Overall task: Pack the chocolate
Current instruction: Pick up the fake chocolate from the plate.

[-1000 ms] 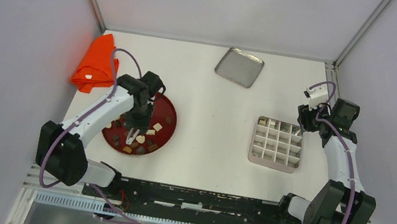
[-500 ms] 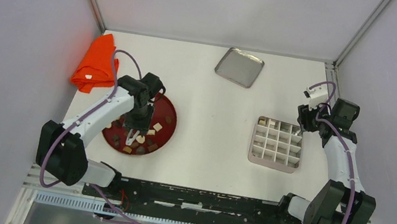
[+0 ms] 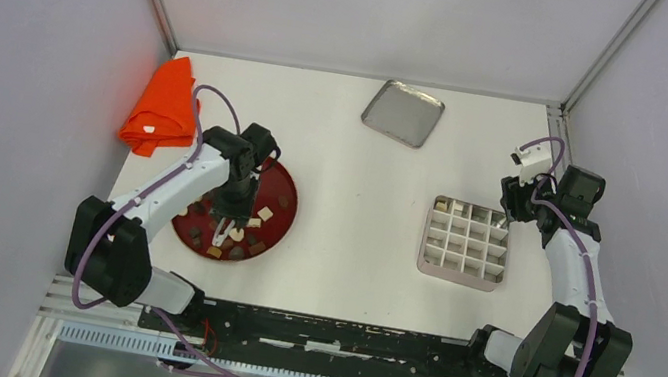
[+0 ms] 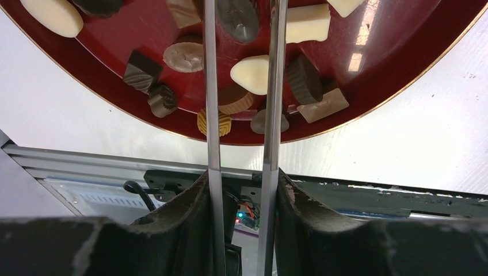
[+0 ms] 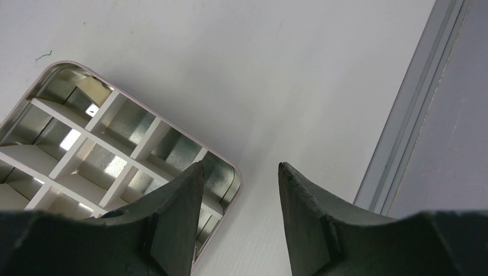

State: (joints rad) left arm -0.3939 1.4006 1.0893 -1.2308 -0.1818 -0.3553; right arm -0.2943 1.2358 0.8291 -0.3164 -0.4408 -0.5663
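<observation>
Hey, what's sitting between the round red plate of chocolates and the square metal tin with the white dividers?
Nothing: in the top external view only bare white tabletop separates the round red plate from the square divided metal tin.

A: What are the fingers point(image 4: 212, 86) doing?
B: They are hanging apart over the red plate point(image 4: 118, 35), straddling a cream chocolate point(image 4: 252, 75), while brown and tan pieces point(image 4: 305, 80) are lying around it near the rim.
</observation>
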